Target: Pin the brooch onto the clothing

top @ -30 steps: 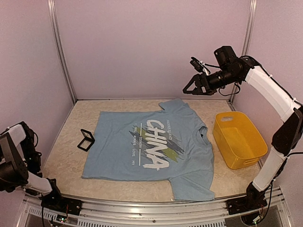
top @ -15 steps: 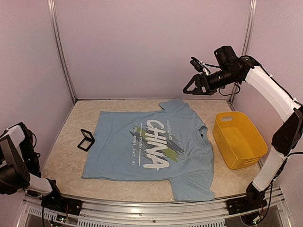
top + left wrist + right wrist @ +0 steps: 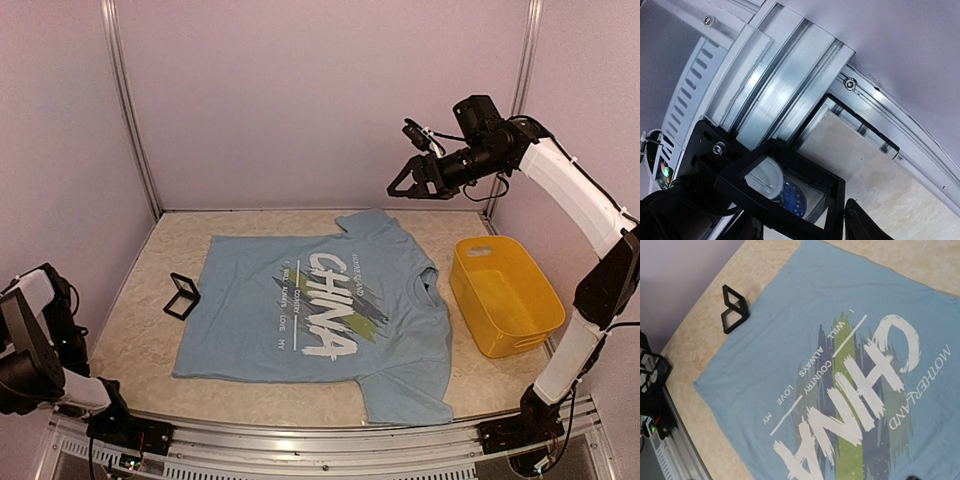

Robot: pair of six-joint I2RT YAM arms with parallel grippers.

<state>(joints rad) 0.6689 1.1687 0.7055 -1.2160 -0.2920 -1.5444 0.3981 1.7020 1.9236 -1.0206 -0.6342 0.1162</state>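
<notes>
The left hand (image 3: 802,227) has a black square-framed case (image 3: 785,200) sitting between its two dark fingers. The brooch (image 3: 792,198) shows inside it as a small dark blue disc next to a pale round one. Whether the fingers truly clamp the case or only flank it I cannot tell. The left arm (image 3: 30,340) is folded tight at the near left corner, and its camera looks past the case at the aluminium rail (image 3: 790,75), so the brooch is off the cloth altogether.

The T-shirt (image 3: 250,330) lies flat mid-table, to the right of and beyond that hand. Its long axis runs left to right, hem toward the left arm and collar toward the yellow bin (image 3: 505,295). The brooch is round, so it has no long axis of its own. The left arm is clearly the nearer one.

The right hand (image 3: 402,185) hangs high over the far edge, well apart, fingers spread and holding nothing. A second case (image 3: 182,296) stands open on the table (image 3: 130,350) just beside the hem. The likely next need is to get the brooch out of its case and across to the shirt
</notes>
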